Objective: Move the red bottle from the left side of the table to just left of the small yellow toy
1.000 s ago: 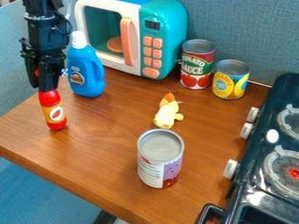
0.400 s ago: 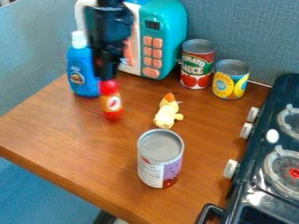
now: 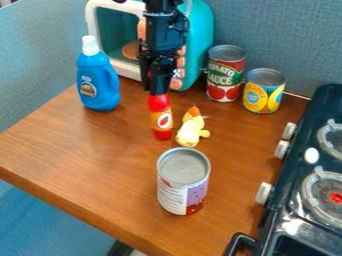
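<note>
Along the back edge of the wooden tabletop [image 3: 80, 150] stands a teal-and-white toy microwave [image 3: 202, 35], before which hangs the black gripper [image 3: 159, 91], its fingers pinching the top of an upright red bottle [image 3: 161, 121] around mid-tabletop, beside a smaller yellow plush toy [image 3: 190, 132].

From here, toward twelve o'clock, the toy microwave [image 3: 199, 30] is showing smooth teal and white plastic. At ten, the blue bottle [image 3: 98, 82] is shining like glossy plastic. The wood-look tabletop [image 3: 87, 160] is carrying a soft sheen. At one, the tomato sauce can [image 3: 226, 74] is baring a grey metal lid. Toward three, the stove [image 3: 310, 135] is gleaming, dark and glossy. Around eleven, the wall panel [image 3: 40, 50] is looking matt and cloth-like.
</note>
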`<state>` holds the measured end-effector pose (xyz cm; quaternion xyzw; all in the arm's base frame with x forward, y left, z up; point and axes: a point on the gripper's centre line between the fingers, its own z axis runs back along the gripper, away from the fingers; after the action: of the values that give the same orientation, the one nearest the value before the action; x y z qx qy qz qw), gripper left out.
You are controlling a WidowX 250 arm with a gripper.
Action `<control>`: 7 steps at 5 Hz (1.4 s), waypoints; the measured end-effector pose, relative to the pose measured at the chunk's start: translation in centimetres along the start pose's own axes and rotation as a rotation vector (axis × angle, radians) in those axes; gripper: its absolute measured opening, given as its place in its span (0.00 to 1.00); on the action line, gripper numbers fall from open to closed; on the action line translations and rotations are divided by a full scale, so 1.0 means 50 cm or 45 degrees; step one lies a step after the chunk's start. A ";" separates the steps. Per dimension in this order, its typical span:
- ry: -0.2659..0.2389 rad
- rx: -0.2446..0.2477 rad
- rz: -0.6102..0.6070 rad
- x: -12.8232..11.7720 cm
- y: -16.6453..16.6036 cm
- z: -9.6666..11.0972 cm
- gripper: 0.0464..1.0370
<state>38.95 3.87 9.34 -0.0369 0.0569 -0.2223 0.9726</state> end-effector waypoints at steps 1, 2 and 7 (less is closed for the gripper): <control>0.021 0.053 0.010 0.022 0.009 0.003 0.33; 0.038 0.083 0.023 0.032 0.017 0.003 0.33; 0.054 0.051 0.103 0.005 0.021 -0.006 0.95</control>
<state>39.56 4.69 8.93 -0.0106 0.0744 -0.1846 0.9799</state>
